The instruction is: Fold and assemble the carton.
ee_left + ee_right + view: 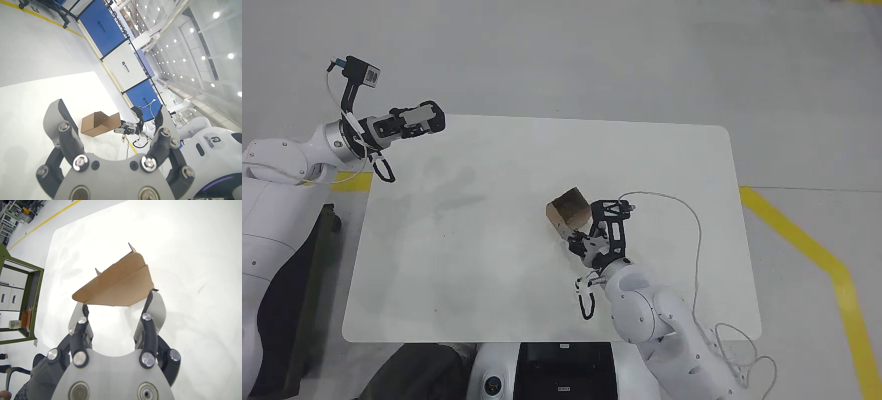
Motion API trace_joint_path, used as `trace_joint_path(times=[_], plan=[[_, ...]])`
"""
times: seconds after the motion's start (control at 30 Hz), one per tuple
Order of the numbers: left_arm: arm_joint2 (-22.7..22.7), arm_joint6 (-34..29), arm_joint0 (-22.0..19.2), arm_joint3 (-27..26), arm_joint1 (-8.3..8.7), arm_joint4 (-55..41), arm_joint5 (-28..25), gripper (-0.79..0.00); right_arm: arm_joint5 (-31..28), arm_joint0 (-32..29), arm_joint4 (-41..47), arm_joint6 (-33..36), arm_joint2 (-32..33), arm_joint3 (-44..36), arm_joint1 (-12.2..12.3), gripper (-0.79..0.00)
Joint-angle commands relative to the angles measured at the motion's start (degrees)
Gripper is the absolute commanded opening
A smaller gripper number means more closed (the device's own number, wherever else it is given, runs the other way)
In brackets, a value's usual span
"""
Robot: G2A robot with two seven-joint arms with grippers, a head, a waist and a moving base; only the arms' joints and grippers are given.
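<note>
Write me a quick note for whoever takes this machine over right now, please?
Left gripper: open, empty, by the far corner of the table.
Right gripper: open, fingertips at the carton.
Carton lies on the table, one end open.
Done: opened into a box shape.
Left: close the open end.

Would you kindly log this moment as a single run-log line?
carton: partly formed, on table | right gripper: open at its flap | left gripper: open, empty, away at table corner
</note>
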Motion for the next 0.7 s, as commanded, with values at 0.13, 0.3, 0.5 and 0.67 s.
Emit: trace_joint_path(times=[0.13,0.3,0.5,0.67], plan=[[0.00,0.00,0.00,0.00,0.00,0.00,0.00,0.000,-0.75,-4.08,-0.14,-0.13,4.94,-2.89,0.89,-0.280],[0.00,0.00,0.00,0.00,0.00,0.00,0.00,0.000,-2.10,-5.59,-0.42,-0.92,6.48,-3.32,1.15,-0.246],[0.00,0.00,0.00,0.00,0.00,0.00,0.00,0.000,-2.40,-3.40,1.25,-2.72,6.22,-0.41,0.59,-0.320],[0.00,0.00,0.00,0.00,0.00,0.00,0.00,0.000,-1.01,-1.49,1.43,-4.50,5.49,1.71,0.01,-0.529]])
